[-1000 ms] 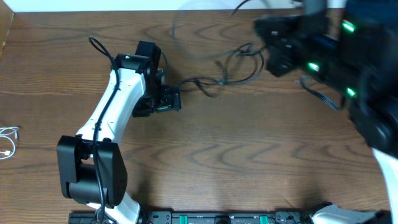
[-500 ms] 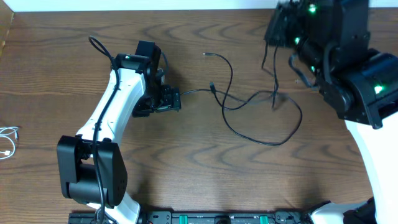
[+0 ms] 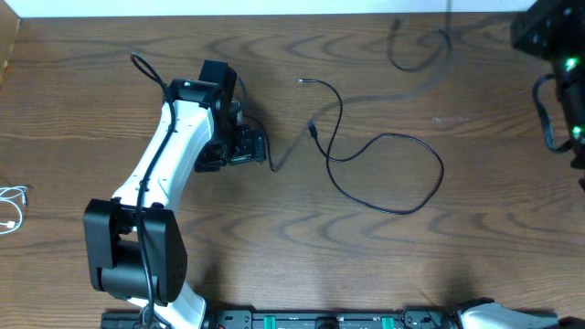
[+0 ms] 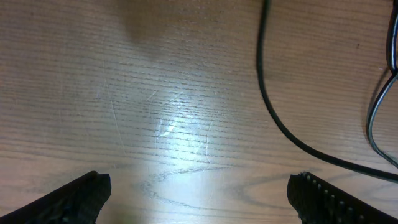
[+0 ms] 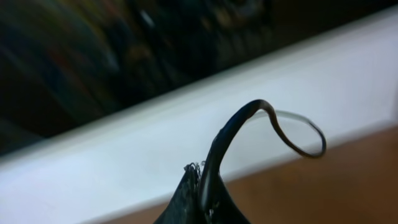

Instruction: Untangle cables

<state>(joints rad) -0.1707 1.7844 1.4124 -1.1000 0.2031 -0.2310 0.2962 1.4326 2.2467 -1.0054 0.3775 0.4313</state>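
Shows right gripper (image 5: pixel 198 186) clenched on 1 black cable (image 5: pixel 211 158), now swung far right, hauling it off the other black cable (image 3: pixel 402 212) looped mid-table. Shows left gripper (image 4: pixel 199 186) released, empty. Looks nearly untangled.

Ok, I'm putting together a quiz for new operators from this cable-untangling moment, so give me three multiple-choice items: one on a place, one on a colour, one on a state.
1. Where on the brown wooden table does the short white cable lie?
A) the middle
B) the far left edge
C) the far right edge

2. What colour is the thin looped cable lying mid-table?
A) red
B) white
C) black

3. How does the left gripper stand?
A) open, with nothing between its fingers
B) shut on a cable
C) out of view

Answers:
1 B: the overhead view shows it at the left border.
2 C: it reads as a dark line against the wood.
3 A: the left wrist view shows both fingertips wide apart over bare wood.
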